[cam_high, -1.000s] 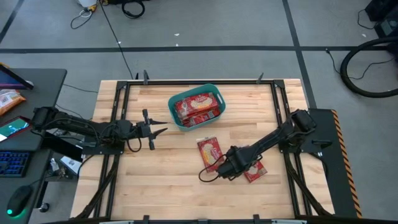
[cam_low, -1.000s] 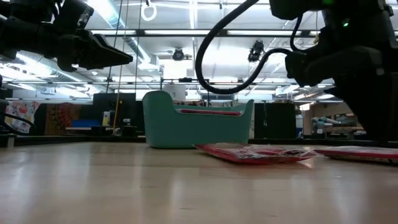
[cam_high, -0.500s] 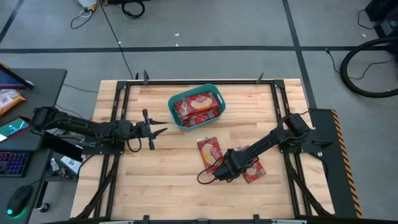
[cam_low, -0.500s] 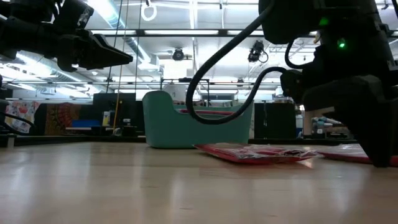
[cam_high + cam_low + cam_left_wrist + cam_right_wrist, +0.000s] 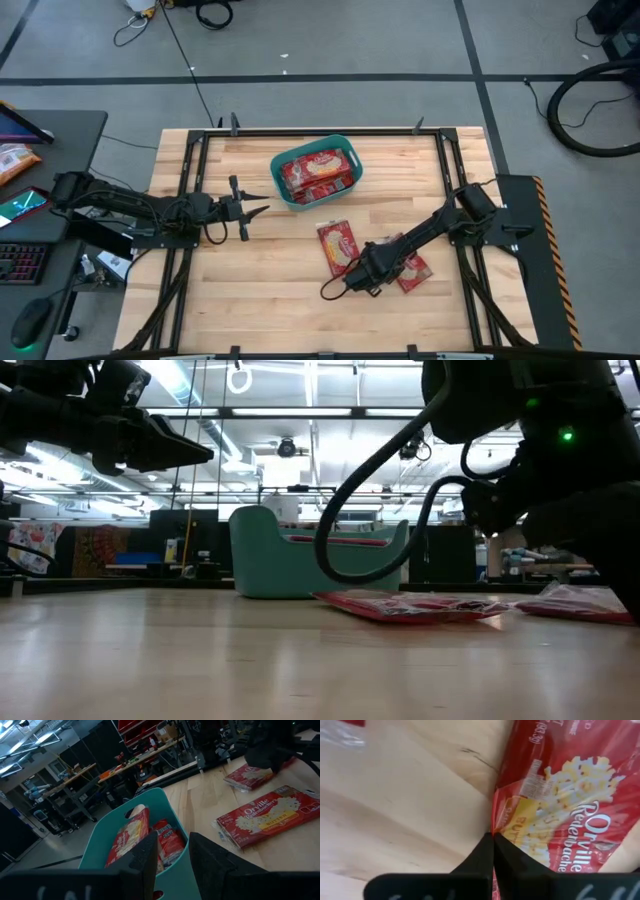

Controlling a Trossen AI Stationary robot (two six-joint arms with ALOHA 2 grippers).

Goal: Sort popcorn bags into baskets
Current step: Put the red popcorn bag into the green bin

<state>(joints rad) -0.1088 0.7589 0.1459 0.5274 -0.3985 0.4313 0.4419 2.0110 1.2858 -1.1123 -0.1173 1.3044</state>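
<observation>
**A:** Because the right gripper (image 5: 368,272) had its fingers (image 5: 487,851) pinched together on just the corner edge of a popcorn bag (image 5: 560,810), how safe did that hold look?

**B:** Not very. The wrapper was slick film, so a lift might have let the corner slide out, or the packet might have swung and dropped short of the teal basket (image 5: 316,172).

**A:** Where was everything else?

**B:** The basket sat at the far middle of the tabletop (image 5: 260,290), already holding several packets. A second bag (image 5: 338,246) lay flat just left of the gripped one (close enough to get dragged along).

**A:** And the left gripper (image 5: 258,210)?

**B:** It hung left of the basket, fingers (image 5: 205,857) partly apart on nothing.
</observation>
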